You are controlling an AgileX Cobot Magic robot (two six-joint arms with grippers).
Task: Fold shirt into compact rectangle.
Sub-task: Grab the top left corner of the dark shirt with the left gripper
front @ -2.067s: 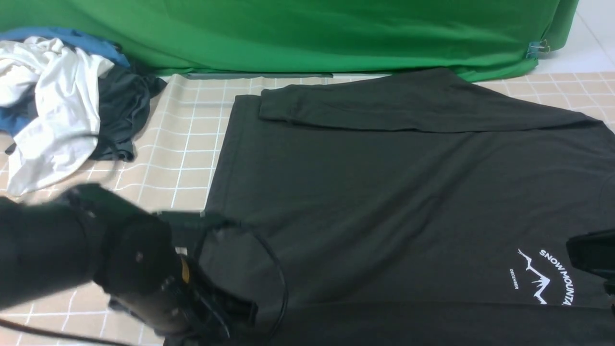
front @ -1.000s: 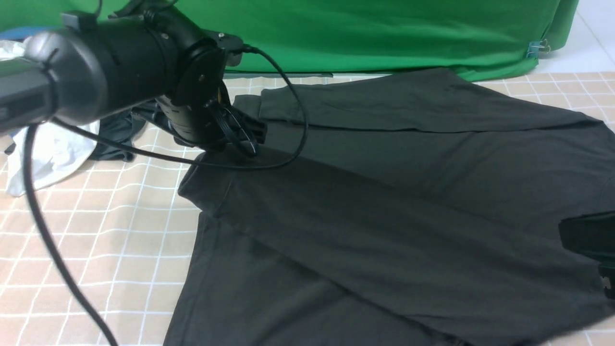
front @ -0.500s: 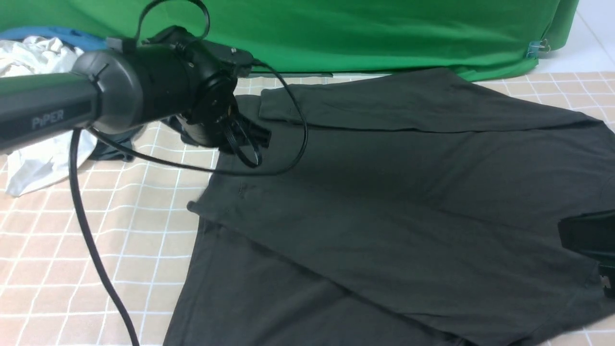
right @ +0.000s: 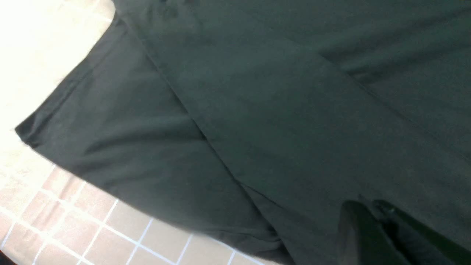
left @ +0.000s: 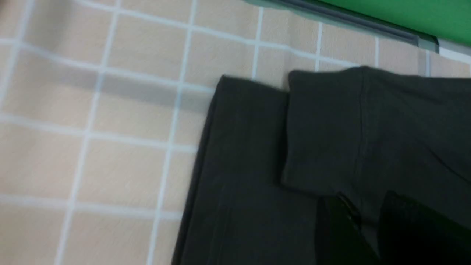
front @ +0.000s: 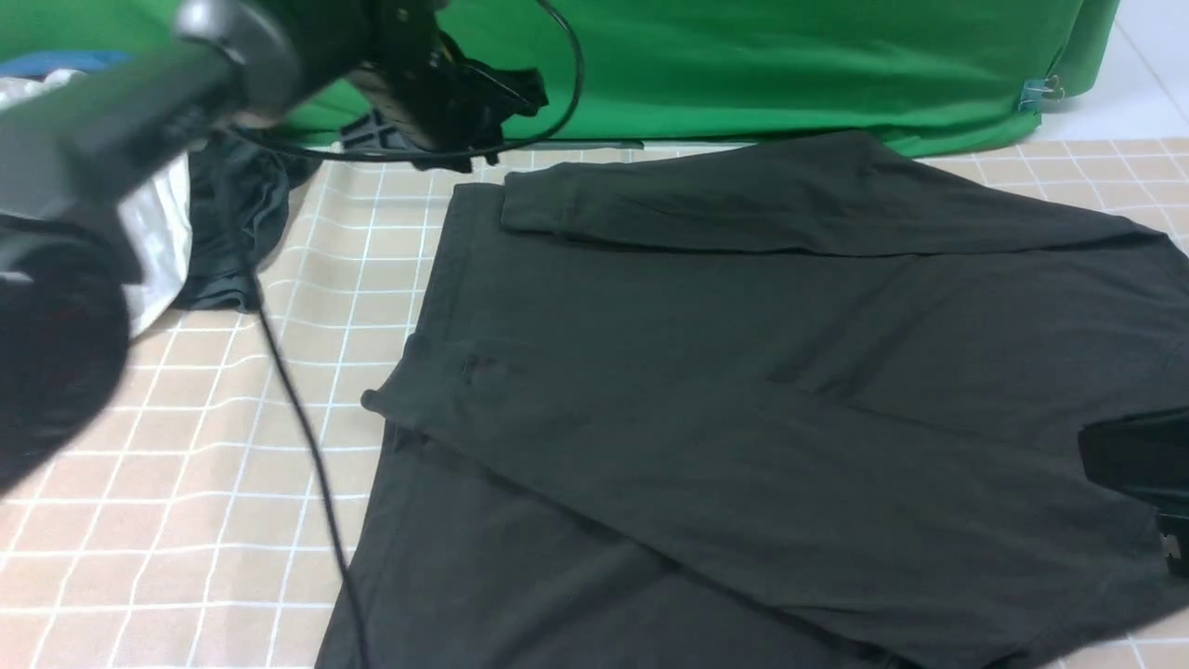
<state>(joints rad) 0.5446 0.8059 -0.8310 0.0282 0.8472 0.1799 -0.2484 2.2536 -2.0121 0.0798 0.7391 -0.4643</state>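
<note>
The shirt is spread flat over most of the tabletop, which is covered with a beige checked sheet. Its near edge is laid back over the body as a slanting flap. One sleeve is folded across the far edge, and its cuff lies near the shirt's far left corner.

The left gripper is held high over that far left corner, in front of the green backdrop and clear of the cloth. In the left wrist view its jaws are seen standing partly apart with nothing between them, and the cuff lies beneath. A black cable is seen hanging from the left arm down across the tabletop.

The right gripper is found at the right edge of the front view, held high over the near right part of the shirt. In the right wrist view its jaws are nearly shut with nothing between them, and the flap lies beneath.

At the far left of the tabletop a heap of other clothes is seen, apart from the shirt: a white garment, a dark charcoal garment and a strip of a blue garment
</note>
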